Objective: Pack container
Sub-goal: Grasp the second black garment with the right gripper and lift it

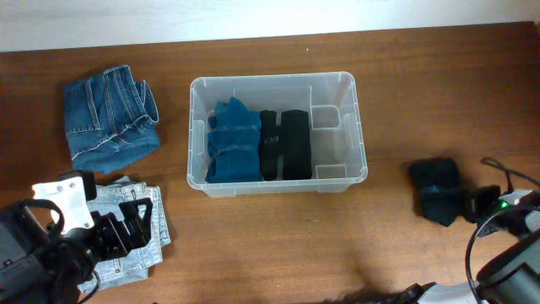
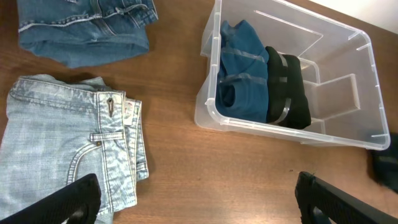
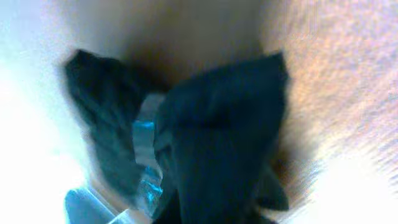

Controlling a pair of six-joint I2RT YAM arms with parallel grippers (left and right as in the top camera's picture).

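Counted one container [image 1: 274, 135] on the wooden table [image 1: 405, 76], with a blue bundle [image 1: 232, 139] and a black bundle [image 1: 284, 143] side by side inside. Saw dark jeans [image 1: 110, 118] left of the container and pale jeans [image 2: 56, 143] lower-left, beneath the left gripper [image 1: 142, 221], spread wide and empty. Found one dark wad [image 1: 434, 190] right of the container, touching the right gripper [image 1: 467, 203]; the gripper was shut on it.

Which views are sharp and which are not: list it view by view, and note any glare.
Overhead: sharp and evenly lit, with no hard shadows around the container. Left wrist: also sharp, with only faint highlights on the clear plastic rim. Right wrist: badly blurred; a dark garment fills most of the frame, and there are blown-out white patches at the left edge and lower right.
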